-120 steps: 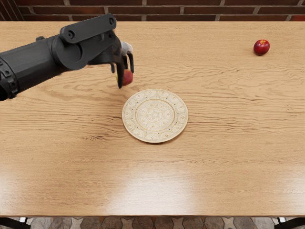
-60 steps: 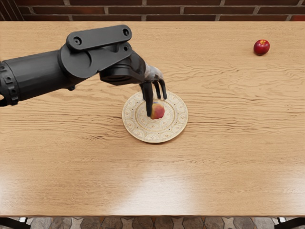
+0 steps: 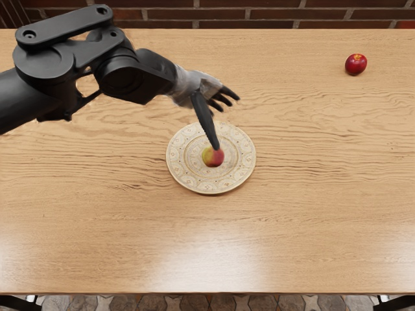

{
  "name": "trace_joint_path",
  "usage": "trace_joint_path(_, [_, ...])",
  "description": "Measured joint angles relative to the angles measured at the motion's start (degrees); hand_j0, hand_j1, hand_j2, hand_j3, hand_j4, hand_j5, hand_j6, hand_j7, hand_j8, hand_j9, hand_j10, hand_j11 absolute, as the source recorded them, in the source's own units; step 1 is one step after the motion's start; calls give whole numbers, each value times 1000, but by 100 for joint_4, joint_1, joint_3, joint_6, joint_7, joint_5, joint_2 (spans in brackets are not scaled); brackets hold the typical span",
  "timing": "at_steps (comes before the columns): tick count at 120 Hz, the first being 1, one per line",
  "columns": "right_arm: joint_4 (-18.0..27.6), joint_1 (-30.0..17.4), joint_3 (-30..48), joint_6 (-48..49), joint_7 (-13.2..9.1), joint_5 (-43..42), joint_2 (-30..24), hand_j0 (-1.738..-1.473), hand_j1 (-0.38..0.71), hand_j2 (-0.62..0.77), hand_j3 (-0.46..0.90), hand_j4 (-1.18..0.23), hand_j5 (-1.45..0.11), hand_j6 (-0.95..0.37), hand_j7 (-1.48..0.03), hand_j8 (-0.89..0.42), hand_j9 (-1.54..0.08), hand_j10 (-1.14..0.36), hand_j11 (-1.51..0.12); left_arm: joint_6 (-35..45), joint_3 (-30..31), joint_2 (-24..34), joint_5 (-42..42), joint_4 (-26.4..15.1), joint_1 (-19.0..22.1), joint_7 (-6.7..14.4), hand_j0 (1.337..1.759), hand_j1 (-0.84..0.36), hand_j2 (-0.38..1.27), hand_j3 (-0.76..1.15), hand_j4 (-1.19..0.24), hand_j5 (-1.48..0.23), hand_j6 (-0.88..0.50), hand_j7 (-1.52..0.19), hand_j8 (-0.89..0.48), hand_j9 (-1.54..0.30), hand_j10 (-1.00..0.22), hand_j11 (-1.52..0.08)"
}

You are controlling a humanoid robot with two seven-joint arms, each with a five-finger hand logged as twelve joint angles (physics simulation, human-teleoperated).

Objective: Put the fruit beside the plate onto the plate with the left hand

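Left hand (image 3: 205,91) hangs over the far edge of the plate (image 3: 181,162), arm coming in from the picture's left. Fingers (image 3: 225,98) are splayed wide and grip nothing. One long digit points straight down, its tip at the top of the fruit (image 3: 213,157); can't tell if it touches or sits just above.

The fruit is red-yellow and sits on the plate, near its middle, slightly to the right. It's the only thing on the plate.

The plate is round and cream, with a printed ornamental ring pattern. It lies flat at mid worktop (image 3: 292,214).

A second red fruit (image 3: 355,63) sits at the far right of the worktop, well apart from plate and hand. Brick wall (image 3: 259,13) runs behind the far edge.
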Motion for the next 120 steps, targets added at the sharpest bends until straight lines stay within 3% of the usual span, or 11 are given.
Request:
trace_joint_path(14, [0,0,0,0,1,0,0,-1658,-349,0,0,0,0,0,0,0,0,0,0,-181,-622,789,-306,-354,38,0,1658,297,26,0,-45,-61,-38,-60,-43,-59,-46,-59])
trace_joint_path(36, [3,0,0,0,0,0,0,-1658,-349,0,0,0,0,0,0,0,0,0,0,-757,-1009,2087,-695,-628,1166,0,1658,313,13,0,-32,-41,-29,-41,-31,-41,-32,-41])
trace_joint_path(45, [4,0,0,0,1,0,0,-1658,-349,0,0,0,0,0,0,0,0,0,0,-1168,-1508,2509,-742,-745,1950,0,1658,316,10,0,-29,-37,-27,-37,-28,-37,-29,-37])
trace_joint_path(55, [5,4,0,0,0,0,0,-1658,-349,0,0,0,0,0,0,0,0,0,0,-1406,-2111,2814,-779,-805,2523,0,1658,319,8,0,-26,-34,-25,-34,-26,-34,-26,-34])
trace_joint_path(73, [6,8,0,0,-2,0,0,-1658,-349,0,0,0,0,0,0,0,0,0,0,-1554,-3051,3239,-1025,-798,3180,0,1658,322,6,0,-24,-30,-23,-30,-23,-30,-23,-30])
trace_joint_path(97, [12,11,0,0,-1,0,0,-1658,-349,0,0,0,0,0,0,0,0,0,0,-1595,-3398,3445,-1566,-271,3709,0,1658,325,5,0,-20,-27,-20,-27,-20,-27,-20,-27])
trace_joint_path(110, [14,15,0,0,-1,0,0,-1658,-349,0,0,0,0,0,0,0,0,0,0,-1599,-3457,3474,-2017,575,3722,0,1658,326,4,0,-19,-25,-18,-25,-18,-25,-19,-25])
trace_joint_path(120, [15,16,0,0,0,0,0,-1658,-349,0,0,0,0,0,0,0,0,0,0,-1601,-3464,3474,-2214,949,3779,0,1658,327,4,0,-17,-24,-17,-24,-17,-24,-17,-24])
